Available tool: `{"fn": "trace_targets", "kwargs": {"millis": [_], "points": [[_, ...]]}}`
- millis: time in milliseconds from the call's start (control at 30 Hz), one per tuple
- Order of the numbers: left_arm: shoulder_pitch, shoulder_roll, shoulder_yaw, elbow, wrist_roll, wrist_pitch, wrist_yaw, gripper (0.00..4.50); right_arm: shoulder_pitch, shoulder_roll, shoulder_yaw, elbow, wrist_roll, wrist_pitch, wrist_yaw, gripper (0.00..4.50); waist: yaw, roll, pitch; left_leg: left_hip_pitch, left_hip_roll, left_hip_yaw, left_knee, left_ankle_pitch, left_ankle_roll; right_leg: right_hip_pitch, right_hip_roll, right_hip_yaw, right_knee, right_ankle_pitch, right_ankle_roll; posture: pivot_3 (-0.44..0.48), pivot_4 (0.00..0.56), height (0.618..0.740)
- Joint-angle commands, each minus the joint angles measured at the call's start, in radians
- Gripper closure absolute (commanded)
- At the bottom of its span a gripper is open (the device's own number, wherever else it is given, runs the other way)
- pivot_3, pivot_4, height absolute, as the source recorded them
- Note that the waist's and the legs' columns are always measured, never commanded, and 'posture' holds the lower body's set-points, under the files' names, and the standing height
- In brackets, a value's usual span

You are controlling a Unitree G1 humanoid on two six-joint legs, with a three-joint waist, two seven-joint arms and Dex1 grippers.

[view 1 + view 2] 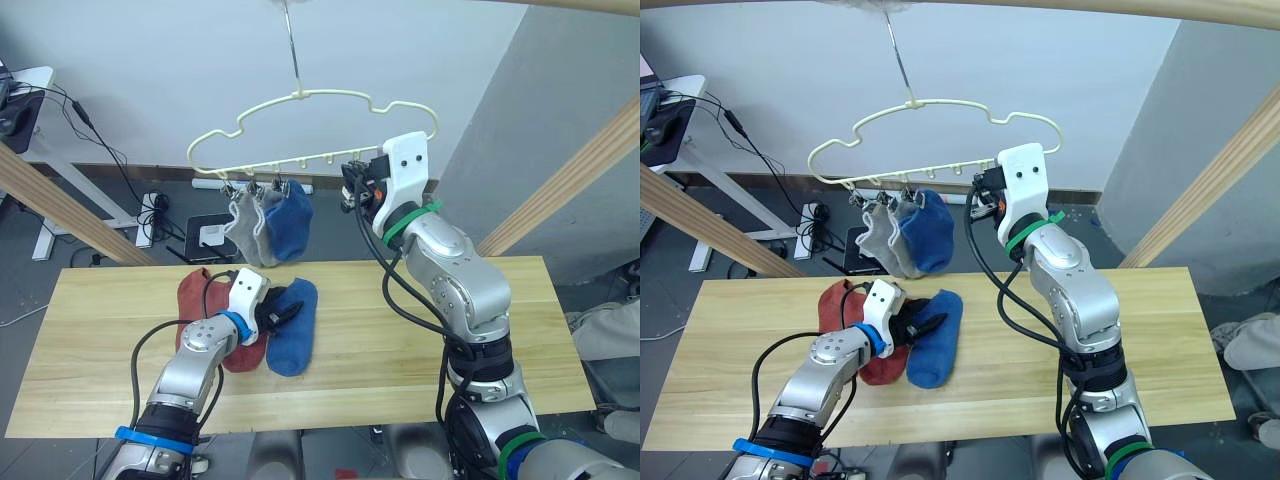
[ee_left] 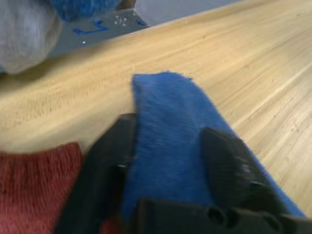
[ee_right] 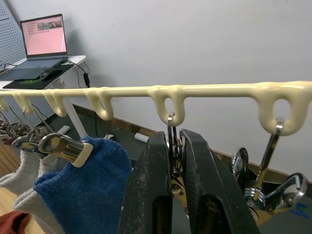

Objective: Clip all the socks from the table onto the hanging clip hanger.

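Up at the clip hanger (image 1: pixel 315 130), the right gripper (image 3: pixel 171 187) is clenched on a small metal clip (image 3: pixel 174 146) that dangles from one loop of the hanger's lower bar — its two black fingers press the clip from both sides. A few loops away from that clip along the bar hangs a blue sock (image 1: pixel 290 222), already clipped, and next to it two light grey socks (image 1: pixel 247 226); another bare clip (image 3: pixel 265 183) dangles on the other side of the gripper.

Down on the table (image 1: pixel 420 330), the left gripper (image 2: pixel 168 161) is about half open over the second blue sock (image 1: pixel 293 325), one finger (image 2: pixel 105 165) on each side of the fabric and the sock lying flat between them — not pinched. Touching that sock on the robot's left are the two rust-red socks (image 1: pixel 200 300), one partly under the left arm. All three lie together near the middle of the tabletop, below the hanging socks.
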Motion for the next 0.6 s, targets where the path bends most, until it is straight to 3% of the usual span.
{"fn": "trace_targets", "kwargs": {"millis": [33,133,167,600], "points": [[0.014,0.01,-0.003,-0.012,0.015,-0.016,-0.01,3.47,-0.002,0.007,0.005,-0.058,0.009,-0.005,-0.004,4.47,0.0,0.0,0.0,0.0,0.0,0.0,0.0,0.0,0.0,0.0,0.0,0.0,0.0,0.0,0.0,-0.056,0.318,0.735],[0.016,0.012,-0.002,-0.015,0.018,-0.031,-0.019,4.42,0.001,0.007,0.006,-0.06,0.008,-0.005,-0.005,4.47,0.0,0.0,0.0,0.0,0.0,0.0,0.0,0.0,0.0,0.0,0.0,0.0,0.0,0.0,0.0,-0.056,0.318,0.735],[0.016,0.011,-0.001,-0.018,0.018,-0.032,-0.022,4.49,0.002,0.008,0.006,-0.061,0.008,-0.005,-0.005,4.47,0.0,0.0,0.0,0.0,0.0,0.0,0.0,0.0,0.0,0.0,0.0,0.0,0.0,0.0,0.0,-0.056,0.318,0.735],[0.012,-0.026,0.09,-0.059,-0.044,-0.067,0.006,4.5,0.011,0.008,0.018,-0.071,0.006,-0.005,-0.007,4.47,0.0,0.0,0.0,0.0,0.0,0.0,0.0,0.0,0.0,0.0,0.0,0.0,0.0,0.0,0.0,-0.062,0.315,0.735]]}}
